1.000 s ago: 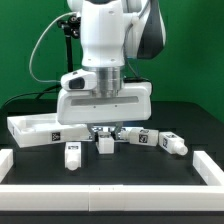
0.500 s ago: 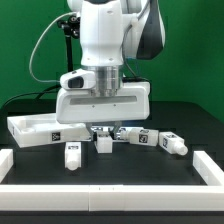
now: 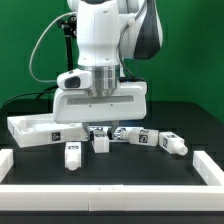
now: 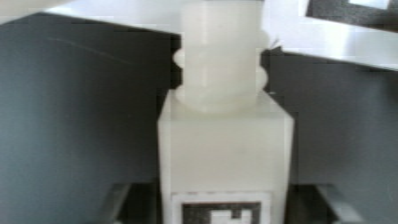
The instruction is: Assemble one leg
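A leg (image 3: 101, 141), a small white stubby post with a square tag, lies under the arm at the table's middle. My gripper (image 3: 104, 130) is straight above it, with its fingers down around the leg. In the wrist view the same leg (image 4: 222, 130) fills the picture, its tag near the jaws. The dark fingers (image 4: 128, 205) press against both its sides, so the gripper is shut on it. Another leg (image 3: 72, 155) lies alone toward the exterior view's left. More legs (image 3: 150, 140) lie in a row to the right.
The large white tray-shaped panel (image 3: 28, 130) lies at the exterior view's left, behind the legs; part of it (image 4: 107, 22) shows in the wrist view. A white rail (image 3: 110, 192) borders the table's front, with side rails at left and right.
The gripper has moved slightly at the same height, and the leg between its fingers has shifted a little to the exterior view's left. The other parts have not moved.
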Motion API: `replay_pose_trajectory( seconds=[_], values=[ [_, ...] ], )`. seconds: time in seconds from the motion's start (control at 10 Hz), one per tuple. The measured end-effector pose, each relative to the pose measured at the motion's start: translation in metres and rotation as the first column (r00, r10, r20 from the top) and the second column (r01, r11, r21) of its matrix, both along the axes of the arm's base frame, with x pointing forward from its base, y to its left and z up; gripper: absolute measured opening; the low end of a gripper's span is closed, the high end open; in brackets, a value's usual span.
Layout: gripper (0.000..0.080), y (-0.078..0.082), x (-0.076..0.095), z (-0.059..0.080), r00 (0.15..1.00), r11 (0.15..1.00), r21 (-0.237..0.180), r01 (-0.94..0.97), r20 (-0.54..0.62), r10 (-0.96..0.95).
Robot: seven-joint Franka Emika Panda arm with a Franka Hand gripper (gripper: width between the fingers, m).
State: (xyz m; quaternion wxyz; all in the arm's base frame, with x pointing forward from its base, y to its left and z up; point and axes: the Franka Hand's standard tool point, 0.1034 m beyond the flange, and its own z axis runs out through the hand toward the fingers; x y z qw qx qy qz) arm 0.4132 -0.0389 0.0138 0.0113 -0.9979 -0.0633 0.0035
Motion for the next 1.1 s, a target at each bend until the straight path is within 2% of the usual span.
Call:
replay_pose_trajectory(
  seconds=[0.1, 0.2, 0.3, 0.4, 0.5, 0.8, 0.9, 1.1],
  values=[
    [0.0464, 0.0, 0.0, 0.001, 1.0, 1.0, 0.002, 0.001, -0.007, -0.001],
    [0.0583, -0.002, 0.001, 0.013, 1.0, 1.0, 0.01, 0.007, -0.029, -0.007],
    [0.0583, -0.009, 0.001, 0.029, 0.999, 1.0, 0.016, -0.002, -0.038, 0.003],
    [0.0638, -0.017, -0.003, 0.044, 0.999, 1.0, 0.025, -0.012, -0.052, 0.013],
    [0.0646, -0.032, -0.007, 0.056, 0.998, 0.998, 0.027, -0.047, -0.045, 0.049],
    [0.0649, -0.099, -0.032, 0.066, 0.984, 0.985, 0.012, -0.175, -0.017, 0.175],
    [0.0649, -0.111, -0.034, 0.065, 0.981, 0.981, 0.004, -0.194, -0.003, 0.194],
    [0.0649, -0.107, -0.033, 0.065, 0.982, 0.982, 0.005, -0.19, -0.004, 0.19]
  ],
)
